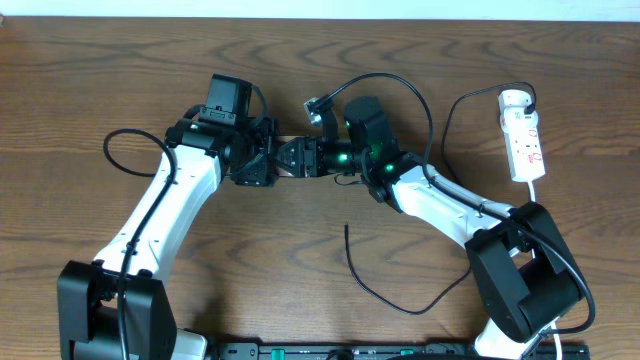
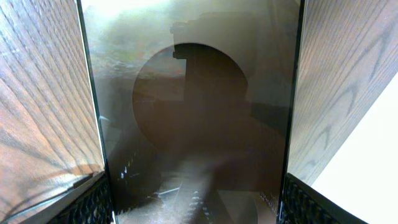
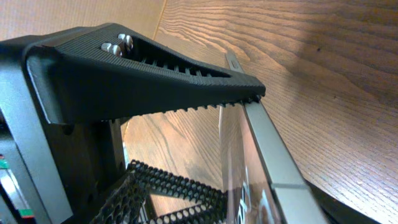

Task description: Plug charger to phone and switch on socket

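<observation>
The brown wooden table (image 1: 300,60) carries everything, and the two white-and-black arms meet at its centre. The left gripper (image 1: 262,160) comes in from 9 o'clock and the right gripper (image 1: 312,158) from 3 o'clock, almost nose to nose.

The narrow white power strip (image 1: 524,135) lies far out at 2 o'clock, well apart from both grippers.

The dark, glossy rectangular phone (image 2: 193,124) is held up between the two grippers. In the left wrist view, the black textured pads (image 2: 93,202) of the left gripper clamp its two long edges. In the right wrist view, the toothed upper finger (image 3: 155,81) sits on the phone's metal rim. I cannot tell whether the lower finger presses too.

The long thin black charger cable (image 1: 385,298) curves over the table at 5 o'clock. Its small plug (image 1: 347,230) is free on the wood, near the grippers but touching nothing.

I judge that the step in hand is to settle the phone so that its port is reachable. To do this well, one gripper should keep a firm hold on the long edges. The port end should point toward 5 o'clock and stay uncovered by any finger. Only then should the other gripper go for the plug, taking it close behind the tip.
</observation>
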### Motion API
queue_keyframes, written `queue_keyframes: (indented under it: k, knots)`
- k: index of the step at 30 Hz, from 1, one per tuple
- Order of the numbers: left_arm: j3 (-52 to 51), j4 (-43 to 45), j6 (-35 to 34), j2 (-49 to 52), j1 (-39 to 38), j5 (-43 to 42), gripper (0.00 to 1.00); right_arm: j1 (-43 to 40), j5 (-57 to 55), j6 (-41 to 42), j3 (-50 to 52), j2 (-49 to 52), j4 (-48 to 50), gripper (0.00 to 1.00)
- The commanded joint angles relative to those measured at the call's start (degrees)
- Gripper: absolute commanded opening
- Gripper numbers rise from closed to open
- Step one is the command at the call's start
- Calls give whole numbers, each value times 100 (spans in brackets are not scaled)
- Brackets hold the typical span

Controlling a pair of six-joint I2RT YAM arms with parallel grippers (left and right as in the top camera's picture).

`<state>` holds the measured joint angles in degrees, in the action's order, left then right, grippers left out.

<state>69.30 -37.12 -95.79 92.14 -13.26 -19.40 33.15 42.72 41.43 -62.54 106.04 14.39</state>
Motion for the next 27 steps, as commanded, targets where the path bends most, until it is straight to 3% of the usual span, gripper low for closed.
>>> queue_keyframes:
  k: [1, 9, 17, 27]
  knots:
    - [177, 111, -201, -127, -22, -192, 7, 35, -81, -79, -76, 15, -11, 63]
    - [177, 142, -179, -127, -39, -229, 7, 35, -129, -79, -76, 15, -70, 48]
    - [177, 164, -179, -127, -184, -221, 7, 35, -127, -79, -76, 15, -70, 41]
    - [177, 188, -179, -127, -232, -205, 8, 35, -129, -79, -76, 15, -175, 19]
